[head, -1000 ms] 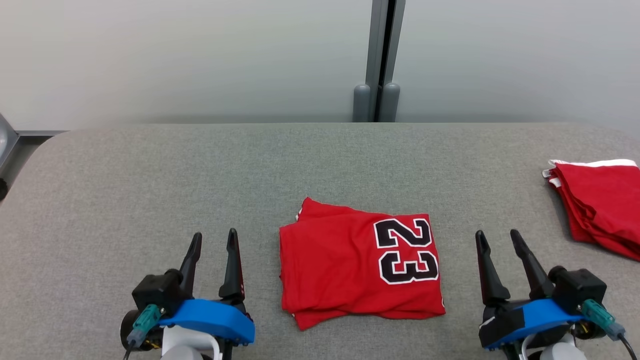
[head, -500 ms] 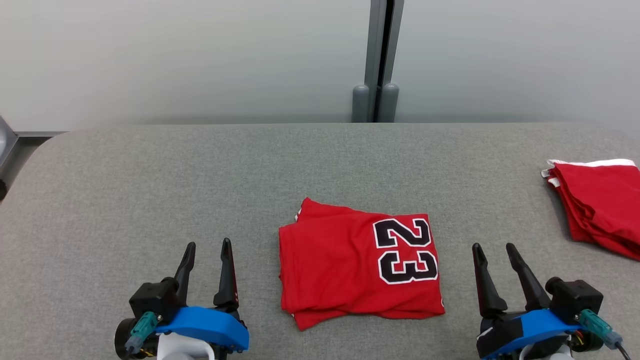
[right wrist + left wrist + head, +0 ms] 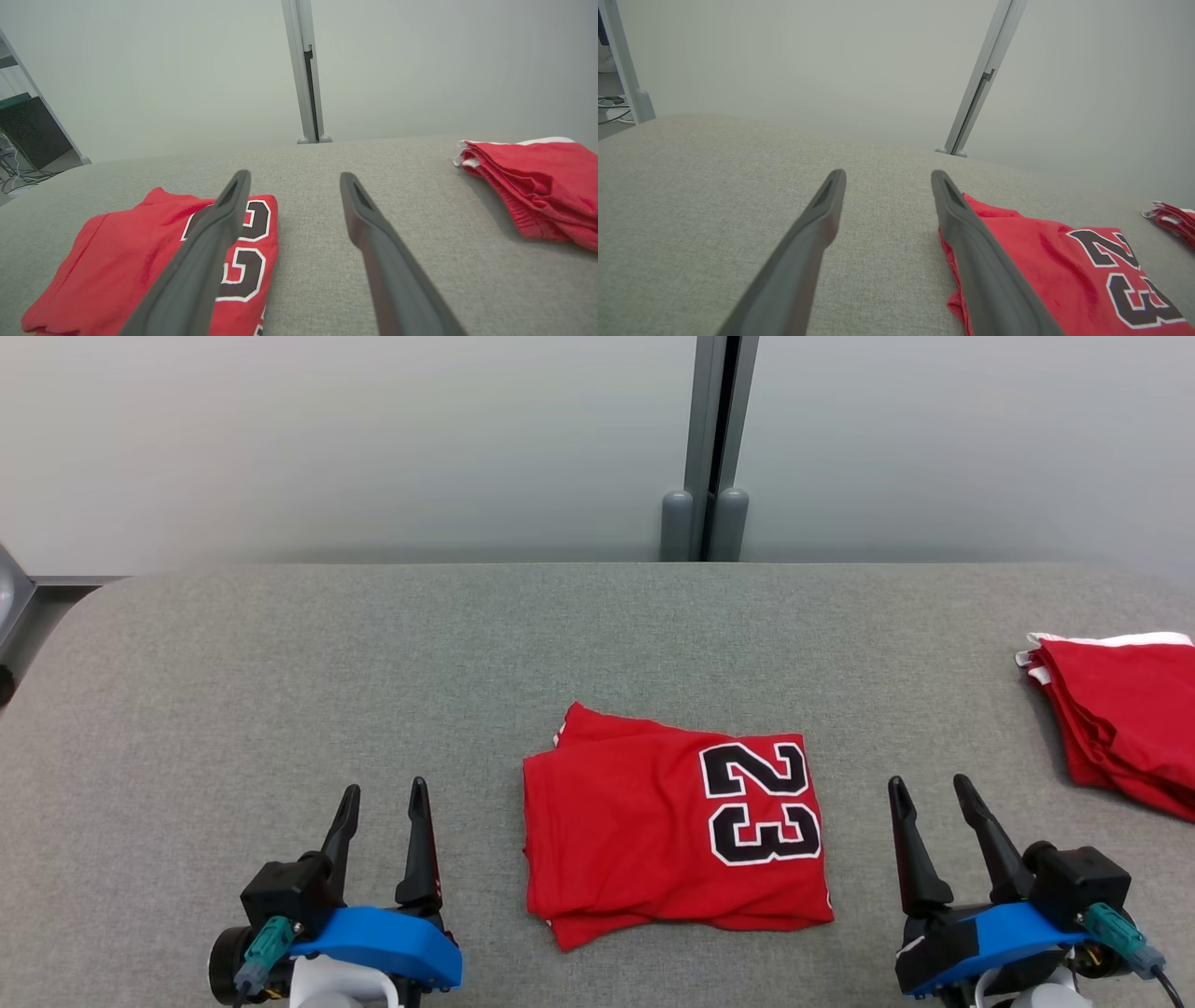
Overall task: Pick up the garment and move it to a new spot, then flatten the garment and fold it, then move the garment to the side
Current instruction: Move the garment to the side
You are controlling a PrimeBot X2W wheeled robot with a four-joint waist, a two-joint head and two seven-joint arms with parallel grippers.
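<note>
Light: bright, even, no glare
Shadows: faint rim under the folded red number-23 jersey (image 3: 635, 840)
Blur: dark gripper fingers (image 3: 796, 270) kinda soft up close

A robotics lab or test room, bare and institutional. Plain pale wall panels (image 3: 327, 439) meet at a grey metal post (image 3: 714, 429) behind a wide table (image 3: 280, 644) covered in grey fabric. Off to one side of the table, loose cables (image 3: 16, 179) trail beside a dark shelf unit (image 3: 28, 126). The robot's left gripper (image 3: 384, 785) and right gripper (image 3: 929, 780) reach over the table's near side.
</note>
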